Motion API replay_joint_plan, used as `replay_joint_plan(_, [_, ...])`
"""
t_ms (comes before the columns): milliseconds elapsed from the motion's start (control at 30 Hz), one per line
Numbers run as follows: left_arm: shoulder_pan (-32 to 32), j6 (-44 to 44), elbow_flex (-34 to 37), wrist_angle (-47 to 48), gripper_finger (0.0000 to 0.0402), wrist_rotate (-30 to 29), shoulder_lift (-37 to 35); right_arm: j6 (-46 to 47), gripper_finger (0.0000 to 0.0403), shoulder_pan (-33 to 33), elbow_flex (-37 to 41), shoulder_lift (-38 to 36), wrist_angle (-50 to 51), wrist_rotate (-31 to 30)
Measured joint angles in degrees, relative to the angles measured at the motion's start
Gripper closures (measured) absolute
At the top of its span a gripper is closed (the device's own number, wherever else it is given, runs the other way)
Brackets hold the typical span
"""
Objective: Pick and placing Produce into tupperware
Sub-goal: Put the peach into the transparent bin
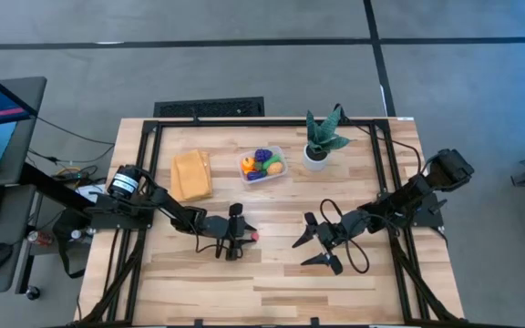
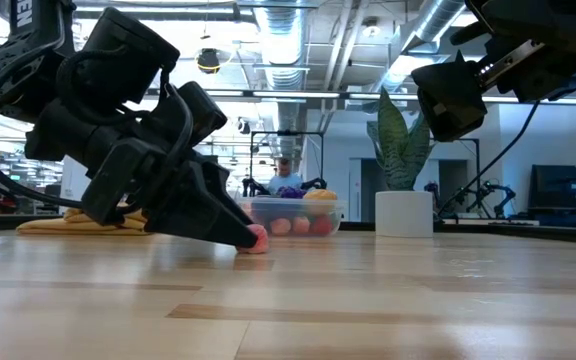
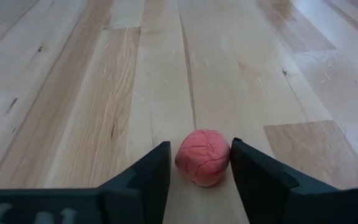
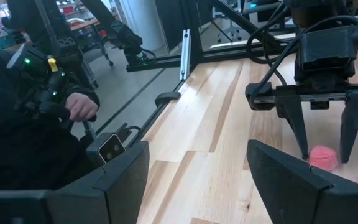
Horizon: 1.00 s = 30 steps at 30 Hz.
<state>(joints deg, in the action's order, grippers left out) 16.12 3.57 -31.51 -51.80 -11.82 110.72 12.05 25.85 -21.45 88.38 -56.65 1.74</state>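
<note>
There, on the pale wooden plank table [image 1: 272, 273], the left claw [image 3: 199, 163] stood part open, tips down at the boards, a small pink wrinkled ball of toy produce [image 3: 202, 157] lying between its dark fingers [image 3: 148, 174], not yet visibly pinched. The right claw [image 1: 320, 248] hung wide open, empty, well apart.

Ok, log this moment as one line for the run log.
left gripper: open, straddling pink produce piece on table | right gripper: open, idle | tupperware: partly filled
</note>
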Motion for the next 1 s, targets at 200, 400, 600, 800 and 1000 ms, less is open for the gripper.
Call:
replay_joint_plan(200, [0.0, -0.1, 0.0, -1.1, 0.0255, 0.0, 0.0, 0.2, 0.0138, 0.0, 0.0, 0.0, 0.4, 0.0])
replay_joint_plan(400, [0.0, -0.5, 0.0, -1.7, 0.0274, 0.1, 0.0, 0.5, 0.0138, 0.0, 0.0, 0.0, 0.7, 0.0])
replay_joint_plan(600, [0.0, -0.5, 0.0, -1.5, 0.0292, 1.1, 0.0, 0.5, 0.0138, 0.0, 0.0, 0.0, 0.7, 0.0])
replay_joint_plan(800, [0.0, -0.5, 0.0, -1.4, 0.0299, 1.1, 0.0, 0.7, 0.0138, 0.0, 0.0, 0.0, 0.7, 0.0])
replay_joint_plan(1000, [0.0, -0.5, 0.0, -1.8, 0.0299, 0.9, 0.0, 1.0, 0.0138, 0.0, 0.0, 0.0, 0.9, 0.0])
